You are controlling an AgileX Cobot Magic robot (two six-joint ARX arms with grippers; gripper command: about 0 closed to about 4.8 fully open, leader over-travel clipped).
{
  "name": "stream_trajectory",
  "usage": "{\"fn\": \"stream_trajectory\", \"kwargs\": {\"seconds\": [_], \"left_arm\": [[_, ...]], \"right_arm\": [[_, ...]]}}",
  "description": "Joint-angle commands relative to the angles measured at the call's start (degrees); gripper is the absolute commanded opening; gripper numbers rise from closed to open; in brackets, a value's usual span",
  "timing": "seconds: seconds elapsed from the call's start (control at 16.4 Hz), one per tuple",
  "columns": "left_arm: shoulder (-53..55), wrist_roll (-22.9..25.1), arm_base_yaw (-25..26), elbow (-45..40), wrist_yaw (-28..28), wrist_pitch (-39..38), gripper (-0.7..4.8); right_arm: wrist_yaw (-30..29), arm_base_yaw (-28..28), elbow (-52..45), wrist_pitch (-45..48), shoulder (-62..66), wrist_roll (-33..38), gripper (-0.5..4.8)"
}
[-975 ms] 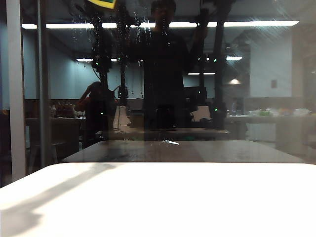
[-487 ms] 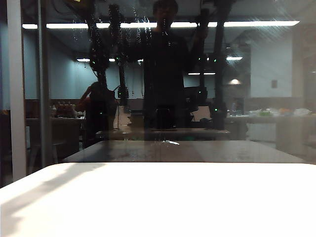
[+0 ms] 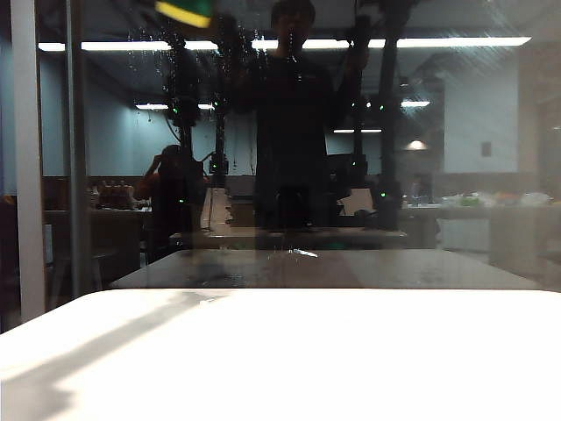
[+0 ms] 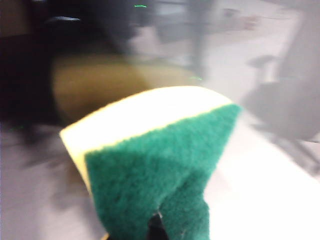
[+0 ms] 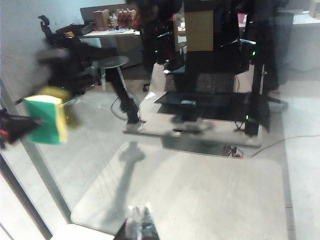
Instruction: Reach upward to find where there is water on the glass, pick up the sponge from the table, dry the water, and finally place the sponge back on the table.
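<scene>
The yellow-and-green sponge [image 3: 184, 12] is blurred at the top edge of the exterior view, up against the dark glass [image 3: 456, 175]. Thin whitish water [image 3: 238, 54] streaks run down the pane just right of it. In the left wrist view the sponge [image 4: 160, 160] fills the picture, green layer toward the camera, with my left gripper [image 4: 156, 229] shut on it. The right wrist view shows the sponge [image 5: 47, 120] held up at the pane by the left gripper [image 5: 14, 128]. My right gripper [image 5: 141, 219] hangs higher with its fingertips together and nothing in them. The white table [image 3: 289, 368] lies below.
A pale vertical frame bar [image 3: 26, 167] stands at the left of the pane. Long ceiling light strips [image 3: 456, 41] and a silhouetted person [image 3: 294, 114] are mirrored in the glass, with a darker reflected tabletop [image 3: 324, 267] behind the table's far edge.
The sponge slid left and nearly out of the top of the exterior view, then came back right and a little lower. The right gripper has stayed put.
</scene>
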Motion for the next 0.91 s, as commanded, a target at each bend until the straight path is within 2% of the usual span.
{"fn": "stream_trajectory", "kwargs": {"seconds": [0.06,0.49,0.67,0.91], "left_arm": [[2.78,-0.17,-3.67,-0.17,-0.07,3.17,-0.06],[11.54,-0.11,-13.59,-0.17,-2.67,3.76,-0.06],[11.37,0.24,-13.05,0.0,-4.81,5.57,-0.06],[10.58,0.26,-10.64,0.0,-5.81,4.22,-0.06]], "right_arm": [[-0.02,0.0,0.15,-0.15,-0.31,-0.2,-0.02],[0.0,0.0,0.15,-0.52,-0.31,-0.2,-0.02],[0.0,0.0,0.15,-0.55,-0.28,-0.2,-0.02],[0.0,0.0,0.15,-0.57,-0.33,-0.2,-0.02]]}}
